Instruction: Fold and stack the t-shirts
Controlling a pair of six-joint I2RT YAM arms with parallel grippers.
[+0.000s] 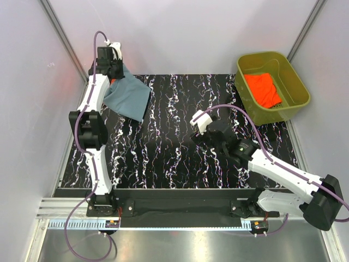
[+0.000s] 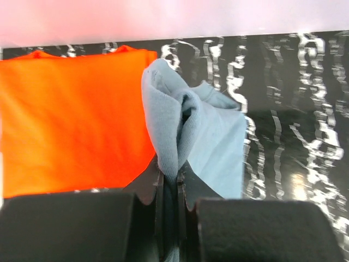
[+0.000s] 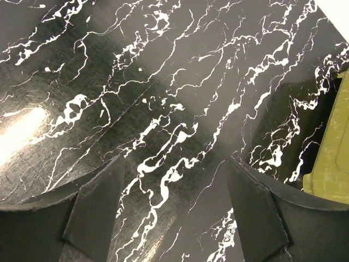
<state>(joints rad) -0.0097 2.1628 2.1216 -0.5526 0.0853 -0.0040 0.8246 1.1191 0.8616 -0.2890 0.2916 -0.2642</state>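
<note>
- Your left gripper (image 2: 172, 180) is clamped tight on a bunched fold of the blue-grey t-shirt (image 1: 130, 98) at the far-left corner of the table (image 1: 163, 153); the cloth's long axis runs diagonally from the jaws toward the table's middle
- A folded orange-red t-shirt (image 2: 71, 125) lies flat just beside that pinch; a second orange-red t-shirt (image 1: 263, 90) lies crumpled in the olive tub (image 1: 294, 82), far right
- Your right gripper (image 3: 173, 185) hangs over bare marble, jaws spread wide, holding nothing
</note>
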